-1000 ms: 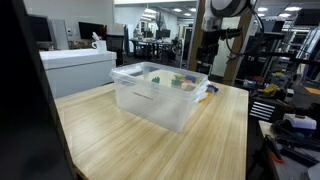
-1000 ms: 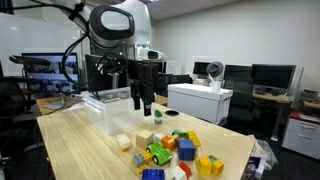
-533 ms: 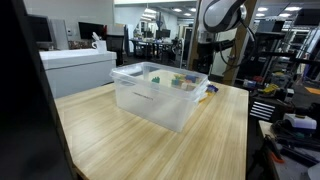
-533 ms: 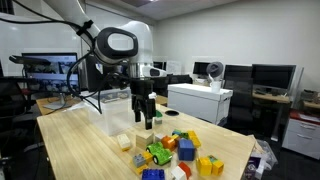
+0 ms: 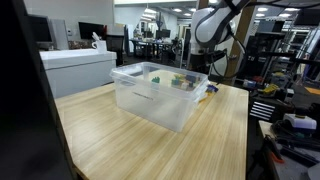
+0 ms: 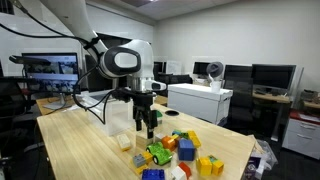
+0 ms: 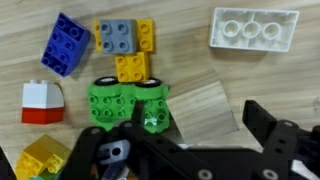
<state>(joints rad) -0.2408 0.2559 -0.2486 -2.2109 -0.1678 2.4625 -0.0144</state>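
Note:
My gripper [image 7: 205, 128] hangs open just above the table, its dark fingers either side of a plain wooden block [image 7: 203, 108] without touching it. Right beside the block stands a green toy car [image 7: 130, 102]. Around it lie a blue brick [image 7: 65, 45], a grey brick [image 7: 117, 38], yellow bricks [image 7: 132, 68], a red-and-white block [image 7: 42, 103] and a white three-stud brick [image 7: 255, 28]. In an exterior view the gripper [image 6: 146, 129] hovers low over the far edge of the toy pile [image 6: 178, 152]. The bin hides the gripper's lower part in an exterior view, where only its top shows.
A clear plastic bin [image 5: 160, 92] stands on the wooden table [image 5: 130, 140], behind the arm in an exterior view [image 6: 108, 112]. A white cabinet [image 6: 200, 100], monitors and office chairs surround the table. The table edge runs close by the pile.
The arm has lowered and swung toward the toy pile, bringing the open gripper down close over the wooden block. The toys have not moved.

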